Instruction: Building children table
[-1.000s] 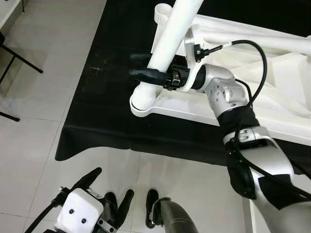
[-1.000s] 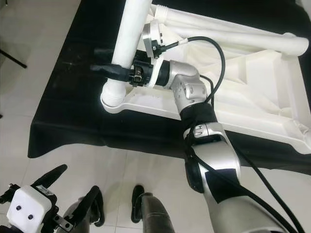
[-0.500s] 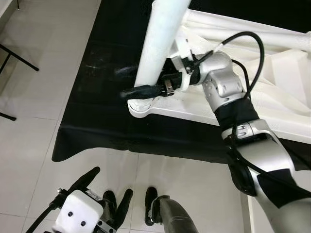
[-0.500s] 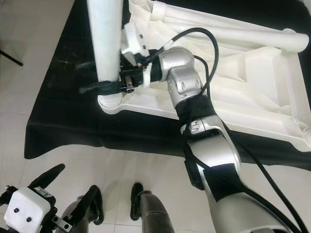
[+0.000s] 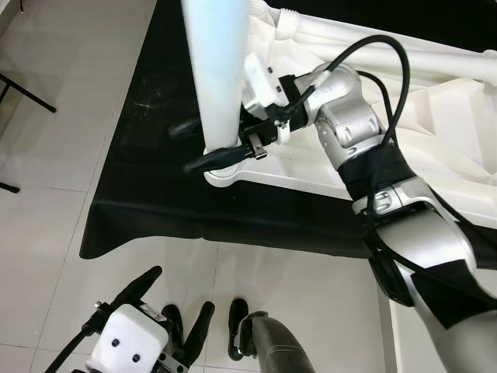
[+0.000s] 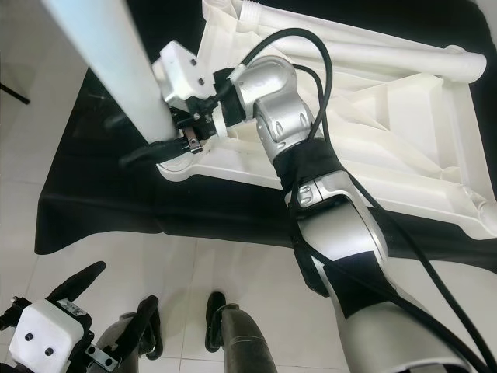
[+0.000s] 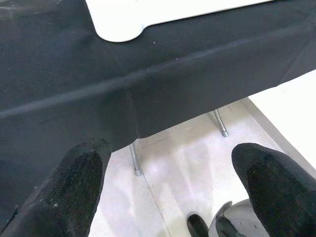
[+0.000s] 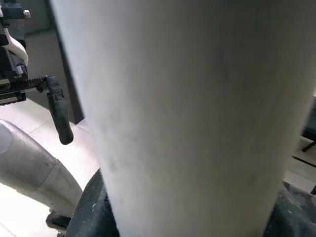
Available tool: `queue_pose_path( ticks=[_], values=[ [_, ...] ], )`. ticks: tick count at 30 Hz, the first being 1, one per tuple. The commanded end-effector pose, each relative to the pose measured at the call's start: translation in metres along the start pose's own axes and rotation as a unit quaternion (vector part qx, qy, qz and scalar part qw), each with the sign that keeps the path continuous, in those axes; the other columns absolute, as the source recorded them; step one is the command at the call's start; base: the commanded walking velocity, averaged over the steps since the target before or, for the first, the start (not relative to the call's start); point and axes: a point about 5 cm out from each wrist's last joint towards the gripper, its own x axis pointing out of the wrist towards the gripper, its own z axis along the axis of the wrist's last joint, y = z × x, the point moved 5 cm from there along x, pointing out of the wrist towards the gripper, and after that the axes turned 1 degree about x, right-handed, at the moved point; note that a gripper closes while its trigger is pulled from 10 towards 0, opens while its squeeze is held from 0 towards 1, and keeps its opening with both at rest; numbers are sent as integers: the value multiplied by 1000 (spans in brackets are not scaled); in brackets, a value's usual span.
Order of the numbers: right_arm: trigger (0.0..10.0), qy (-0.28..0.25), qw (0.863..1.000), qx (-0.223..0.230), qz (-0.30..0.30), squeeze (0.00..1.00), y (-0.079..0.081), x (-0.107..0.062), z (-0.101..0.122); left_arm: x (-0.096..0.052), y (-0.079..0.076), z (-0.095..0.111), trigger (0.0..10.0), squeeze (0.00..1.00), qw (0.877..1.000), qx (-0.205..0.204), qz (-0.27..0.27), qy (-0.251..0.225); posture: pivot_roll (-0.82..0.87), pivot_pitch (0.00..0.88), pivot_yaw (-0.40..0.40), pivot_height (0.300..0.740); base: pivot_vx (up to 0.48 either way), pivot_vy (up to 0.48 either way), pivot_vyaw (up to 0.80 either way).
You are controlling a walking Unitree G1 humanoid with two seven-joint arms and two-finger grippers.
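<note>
My right gripper (image 5: 194, 148) is shut on a thick white table leg (image 5: 217, 70), one black finger on each side of it. The leg stands nearly upright, its lower end at the round corner socket (image 5: 221, 172) of the white tabletop (image 5: 435, 116). That tabletop lies upside down on a table draped in black cloth (image 5: 147, 194). In the right wrist view the leg (image 8: 187, 113) is very close. A second white leg (image 6: 365, 43) lies along the far side of the tabletop. My left gripper (image 5: 175, 299) hangs at about table-top height in front of the table, open and holding nothing.
The cloth's front edge hangs over tiled floor, with thin metal table legs (image 7: 134, 160) below it. Black chair legs (image 5: 23, 89) stand at the far left. My own feet (image 5: 237, 338) are close to the table's front.
The right gripper has rotated and swung the white leg from leaning right to almost upright, bringing its lower end down onto the corner socket. The left arm stays still.
</note>
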Motion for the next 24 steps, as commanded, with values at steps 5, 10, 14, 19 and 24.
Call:
queue_pose_path(
  ticks=[5, 10, 14, 19, 24],
  values=[
    [10000, 34, 992, 119, 16, 0, 12, 16, -44, -1, -3, 1, 10000, 0, 1000, -9, 2, 0, -140, 491, -178, 740, 0, 0, 0],
    [10000, 35, 986, 155, -53, 0, -4, 18, -49, -1, -4, 1, 10000, 0, 1000, -10, 3, -1, -145, 492, -182, 740, 0, 0, 0],
    [10000, 34, 973, 193, -122, 0, -18, 17, -55, -1, -4, 1, 10000, 0, 1000, -12, 4, -2, -151, 491, -183, 740, 0, 0, 0],
    [10000, 31, 967, 204, -147, 0, -23, 15, -57, 0, -4, 1, 10000, 0, 1000, -12, 5, -2, -151, 490, -184, 740, 0, 0, 0],
    [10000, 21, 959, 218, -179, 0, -29, 12, -58, 0, -4, 2, 10000, 0, 1000, -12, 5, -3, -155, 488, -184, 740, 0, 0, 0]
  ],
)
